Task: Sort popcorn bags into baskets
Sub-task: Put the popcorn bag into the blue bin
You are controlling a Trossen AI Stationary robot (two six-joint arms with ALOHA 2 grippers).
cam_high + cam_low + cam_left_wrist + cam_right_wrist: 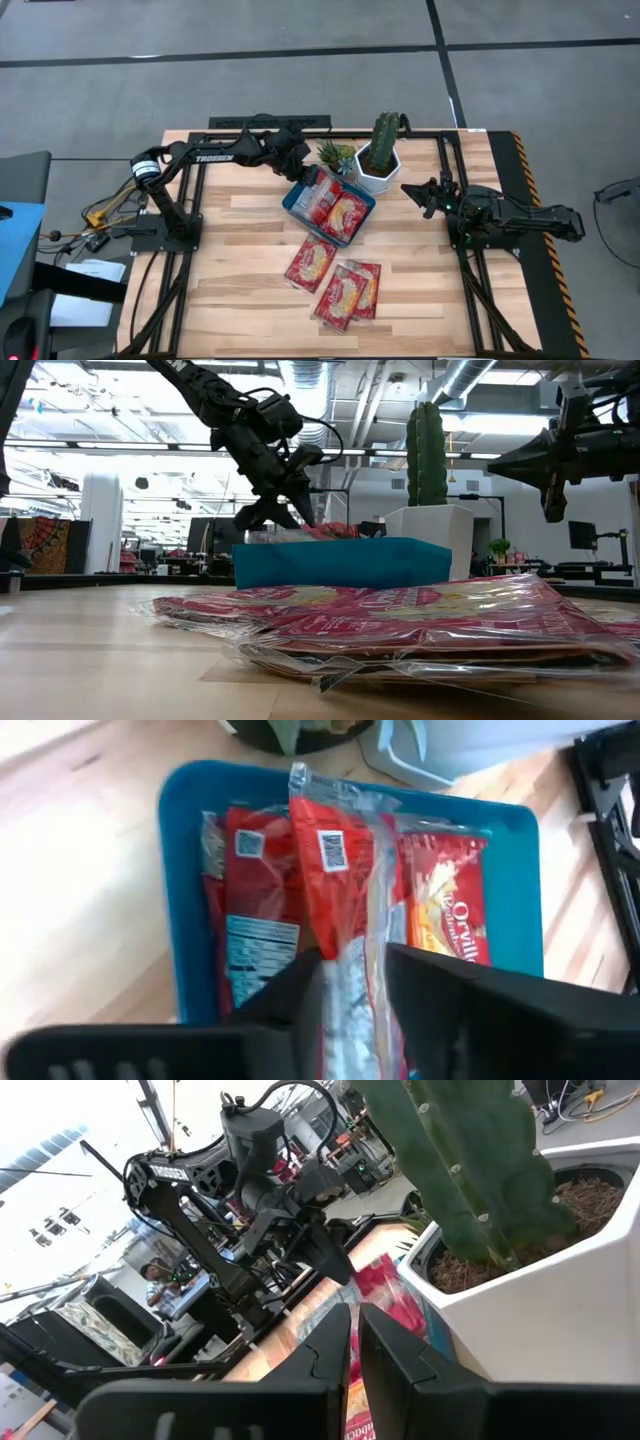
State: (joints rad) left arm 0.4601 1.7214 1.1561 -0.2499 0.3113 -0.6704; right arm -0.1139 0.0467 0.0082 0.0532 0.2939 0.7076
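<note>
A teal tray lies mid-table with red popcorn packets flat inside it. My left gripper hovers over the tray's far-left corner, opening to release one more red packet. Three packets lie flat on the table nearer the near edge. My right gripper waits part open in the air right of the white cactus pot, touching nothing. My left gripper is letting go of the packet between its two fingers at the clear-and-red strip of one end, coming from above and slanting down. The packet stands on its edge, running away from the fingers across the tray, its other end over the tray's rim.
The white hexagonal cactus pot stands just beyond the tray's far-right corner. A small green succulent sits beside it, close to my left gripper. Bare wood shows left of the tray and along the near edge.
</note>
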